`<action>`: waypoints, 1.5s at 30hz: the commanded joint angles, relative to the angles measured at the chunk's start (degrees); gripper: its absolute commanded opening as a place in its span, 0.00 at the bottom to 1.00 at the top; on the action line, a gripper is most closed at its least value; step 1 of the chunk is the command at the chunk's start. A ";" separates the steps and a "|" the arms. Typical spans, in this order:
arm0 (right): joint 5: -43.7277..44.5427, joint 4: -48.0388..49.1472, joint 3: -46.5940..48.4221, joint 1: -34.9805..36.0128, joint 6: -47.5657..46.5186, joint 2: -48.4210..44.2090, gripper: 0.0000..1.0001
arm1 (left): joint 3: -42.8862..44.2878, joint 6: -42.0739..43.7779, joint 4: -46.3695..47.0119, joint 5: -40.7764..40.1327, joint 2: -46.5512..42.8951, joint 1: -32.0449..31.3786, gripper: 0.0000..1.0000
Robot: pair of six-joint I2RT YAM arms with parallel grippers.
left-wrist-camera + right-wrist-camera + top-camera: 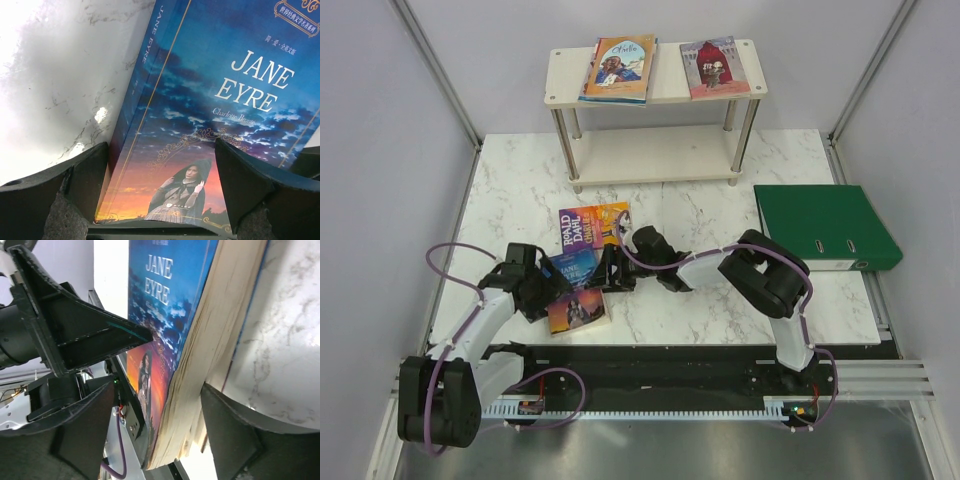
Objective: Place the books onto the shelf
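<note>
**Two books shelved, two left on the counter**

We counted four books. Two lay flat on the top board of the shelf (pixel 668 72), at the far side: an orange book (pixel 618 68) to the left and a red book (pixel 713 66) to the right. Two were not yet shelved. We judged the task about half done, as far as the top view showed, with the Jane Eyre the book in hand.

The Jane Eyre (pixel 575 290) lay on the near left of the counter (pixel 520 190), between the two arms. The Roald Dahl (pixel 592 222) sat just beyond it on the far side; we could not tell whether their edges touched. A green binder (pixel 825 225) lay well apart to the right.

The left fingers (pixel 75 185) were spread wide over the cover near its spine, pinching nothing. The right fingers (pixel 240 440) stood apart on either side of the page edge, one above the cover and one below, and we saw no firm clamp on it.

The cover was glossy. It ran from dark blue cloud down to an orange sunset, with a hooded woman at the foot, a white title and thin gold rules. The cream page block looked thick and slightly ragged, so we judged it a stiff book that would take an edge grip.
</note>
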 commanded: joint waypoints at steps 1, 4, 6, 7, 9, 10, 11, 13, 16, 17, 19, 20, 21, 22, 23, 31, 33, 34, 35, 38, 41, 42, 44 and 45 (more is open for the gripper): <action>-7.11 10.53 4.43 5.51 1.89 -1.27 0.74 | -3.48 -0.85 9.06 6.44 3.90 -0.46 0.93; -7.11 8.43 5.57 6.21 0.05 -0.82 0.72 | -2.95 -0.42 9.41 6.88 4.34 -0.46 0.94; -3.61 -1.96 8.27 6.74 -3.63 -1.26 0.73 | -2.25 0.11 9.32 7.32 3.82 -0.46 0.95; -0.90 -7.87 9.95 7.44 -9.74 -1.44 0.75 | -1.98 0.64 9.24 7.41 3.47 -0.46 0.95; 6.31 -22.13 15.29 8.58 -15.32 -1.26 0.76 | -1.11 1.08 9.15 7.76 1.98 -0.46 0.96; 7.99 -25.39 16.63 9.37 -18.48 -0.83 0.77 | -0.93 1.52 9.15 8.02 1.45 -0.46 0.96; 8.70 -28.12 17.78 9.64 -18.94 0.05 0.76 | -0.58 1.69 9.06 8.20 0.83 -0.46 0.97; 8.62 -28.85 19.19 9.65 -18.42 1.11 0.76 | 0.04 2.13 8.97 8.55 -0.74 -0.55 0.97; 7.83 -28.76 19.81 9.99 -17.89 2.86 0.66 | 0.74 2.49 8.80 8.90 -2.59 -0.55 0.97; 7.57 -28.68 19.98 10.08 -17.80 3.22 0.58 | 0.83 2.57 8.71 8.99 -2.95 -0.55 0.97; 7.13 -28.59 20.07 10.08 -17.72 3.31 0.27 | 1.10 2.66 8.45 8.99 -3.65 -0.46 0.98; 7.13 -28.59 20.16 10.08 -17.89 3.39 0.16 | 1.01 2.66 8.45 8.99 -3.92 -0.46 0.98; 7.30 -28.67 19.99 10.08 -18.07 3.22 0.05 | 1.09 2.66 8.27 8.73 -4.01 -0.46 0.98; 8.00 -28.76 19.81 10.00 -18.15 2.96 0.00 | 1.10 2.66 8.01 8.47 -4.27 -0.46 0.98; 8.61 -28.94 19.46 10.00 -18.24 2.26 0.00 | 1.10 2.58 7.92 8.38 -4.79 -0.46 0.98; 10.47 -28.33 12.00 5.26 -21.40 -5.91 0.00 | 4.08 6.08 7.83 9.08 -14.63 -0.55 0.99; 8.98 -27.36 9.36 3.42 -22.81 -9.42 0.00 | 4.87 8.01 8.62 8.99 -19.36 -0.46 0.99; 8.10 -26.75 8.48 2.79 -24.03 -11.79 0.00 | 5.05 8.72 8.88 8.82 -20.87 -0.46 0.99; 7.31 -25.87 6.82 2.18 -24.57 -12.94 0.00 | 5.22 9.25 9.50 8.82 -22.10 -0.46 1.00; 4.06 -23.32 3.83 -0.63 -25.01 -17.69 0.00 | 5.32 10.66 10.38 9.52 -25.27 -0.46 1.00; 0.72 -21.82 2.41 -3.27 -24.84 -21.47 0.00 | 4.70 10.66 11.17 11.36 -25.72 -0.46 1.00; -0.77 -21.82 2.41 -4.32 -24.84 -22.26 0.00 | 4.53 10.31 12.04 11.89 -25.54 -0.46 1.00; -2.01 -21.82 2.76 -5.03 -24.66 -24.28 0.00 | 3.30 9.96 13.36 14.08 -25.19 -0.46 1.00; -3.06 -21.73 2.93 -5.73 -24.49 -24.81 0.00 | 2.86 9.44 15.20 14.87 -25.10 -0.55 1.00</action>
